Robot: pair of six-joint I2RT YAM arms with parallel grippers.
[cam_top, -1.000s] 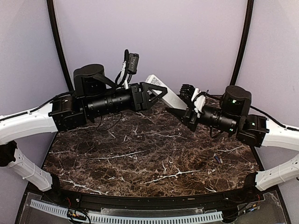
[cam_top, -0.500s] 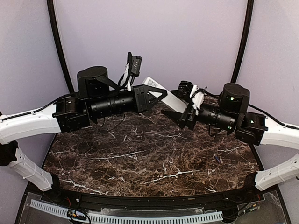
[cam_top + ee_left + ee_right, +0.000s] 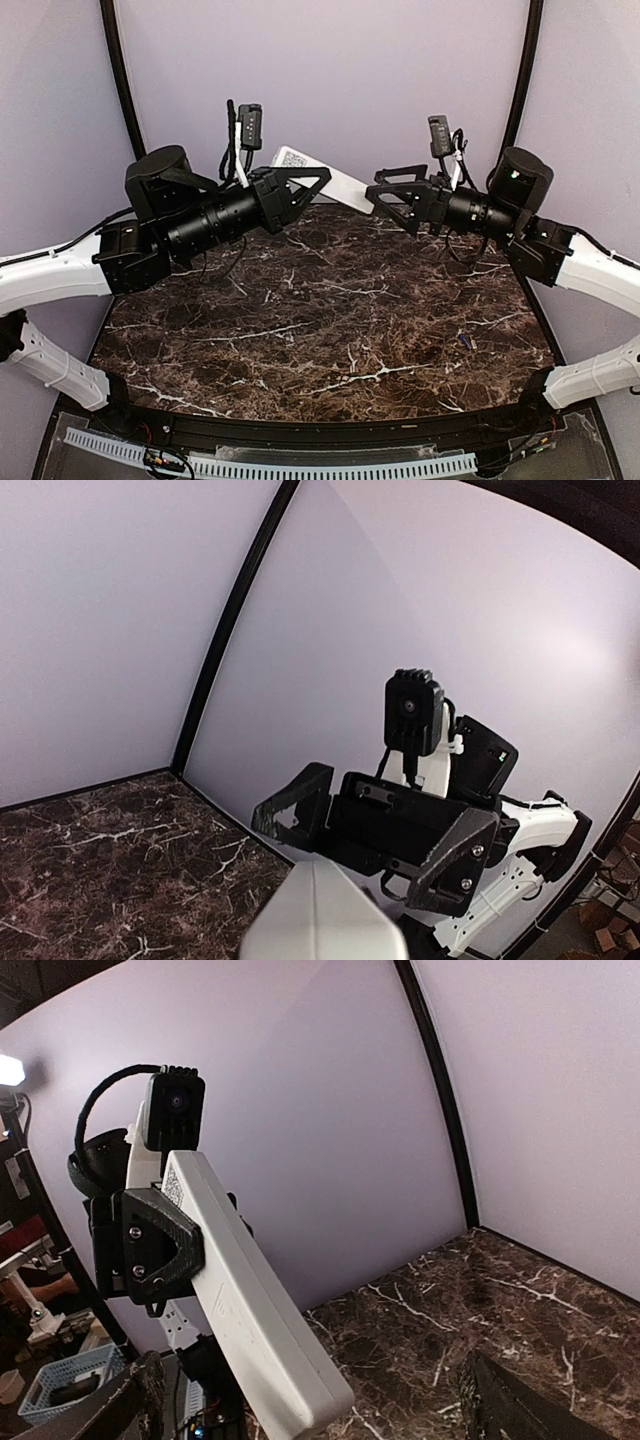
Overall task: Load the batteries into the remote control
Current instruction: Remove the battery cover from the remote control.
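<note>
Left hand [image 3: 318,186] clamps the remote [image 3: 340,184] aloft; right hand [image 3: 385,200], spread open, should close squarely on its free end.

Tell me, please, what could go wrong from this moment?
1. The left claw grips the remote control near one end, in the air; a push from the open right claw could tilt it or knock it loose.
2. The claws are close and might collide.
</note>
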